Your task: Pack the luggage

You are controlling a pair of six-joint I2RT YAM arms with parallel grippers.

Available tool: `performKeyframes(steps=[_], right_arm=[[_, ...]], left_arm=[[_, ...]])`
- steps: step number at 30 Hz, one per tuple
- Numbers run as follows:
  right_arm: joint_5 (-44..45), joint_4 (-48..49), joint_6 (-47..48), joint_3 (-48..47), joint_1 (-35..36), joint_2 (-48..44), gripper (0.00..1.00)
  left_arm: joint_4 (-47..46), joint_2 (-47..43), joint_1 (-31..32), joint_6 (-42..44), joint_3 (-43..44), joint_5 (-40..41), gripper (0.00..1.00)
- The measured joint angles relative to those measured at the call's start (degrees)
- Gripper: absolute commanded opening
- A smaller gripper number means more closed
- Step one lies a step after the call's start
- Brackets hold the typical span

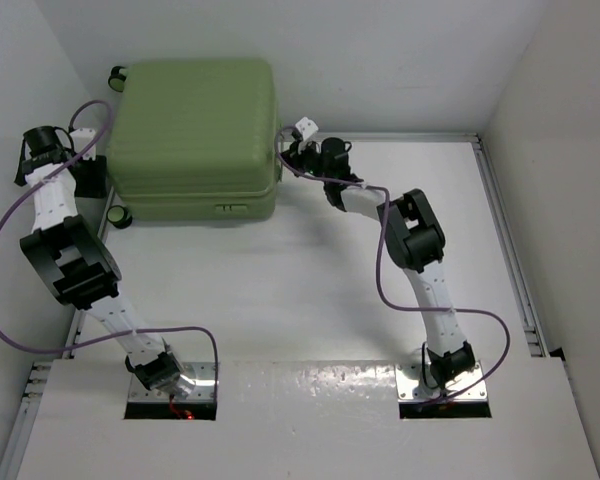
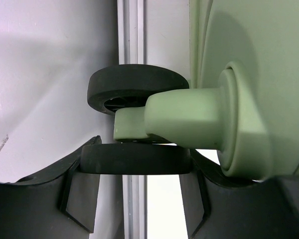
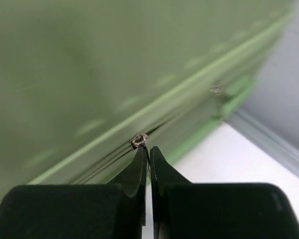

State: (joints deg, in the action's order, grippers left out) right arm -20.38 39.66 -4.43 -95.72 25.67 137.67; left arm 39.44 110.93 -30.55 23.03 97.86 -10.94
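The luggage (image 1: 195,130) is a large light-green hard-shell suitcase, lying flat with its lid down at the far left of the table. My left gripper (image 1: 92,176) is at its left side. In the left wrist view the fingers (image 2: 82,184) clamp a black caster wheel (image 2: 132,159) on a green fork (image 2: 189,119). My right gripper (image 1: 288,155) is at the suitcase's right edge. In the right wrist view it (image 3: 149,149) is shut, tips against the silver zipper slider (image 3: 139,140), pinching its thin pull on the seam of the luggage (image 3: 89,64).
Two more black wheels (image 1: 117,75) (image 1: 120,216) stick out on the suitcase's left side. White walls close in on the left, far and right. A metal rail (image 1: 505,250) runs along the table's right edge. A second black wheel (image 2: 134,87) sits above the clamped one.
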Motion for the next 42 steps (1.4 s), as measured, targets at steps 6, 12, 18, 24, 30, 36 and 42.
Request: performKeyframes(steps=[6,12,18,24,30,36,42], right_arm=[[9.29,-3.56,4.22,-16.92,-0.20,10.69,0.00],[12.98,-5.38,7.74,-32.98,-0.37,21.09,0.00],[16.17,0.33,10.23,-27.80,-0.70,20.46,0.39],[16.26,2.14,10.40,0.44,-4.63,5.77,0.70],[13.03,-3.69,9.92,23.02,-8.20,-21.97,1.00],[7.45,-22.43,7.06,28.46,-14.75,-48.74,1.00],[4.68,-42.53,5.81,38.32,-27.34,-68.74,1.00]], left_arm=[[0.59,0.33,-0.11,-0.02,0.52,-0.33,0.00],[0.76,0.48,-0.20,-0.07,0.66,-0.72,0.00],[-0.28,0.15,-0.44,-0.22,-0.26,-2.01,0.40],[-2.78,-3.32,-2.14,-4.22,-3.10,-5.84,0.82],[-3.28,-10.08,0.85,-8.74,-8.00,-11.19,1.00],[-2.45,-27.26,5.84,-10.25,-15.15,-13.07,1.00],[-4.87,-48.43,7.58,-10.54,-23.65,-17.07,1.00]])
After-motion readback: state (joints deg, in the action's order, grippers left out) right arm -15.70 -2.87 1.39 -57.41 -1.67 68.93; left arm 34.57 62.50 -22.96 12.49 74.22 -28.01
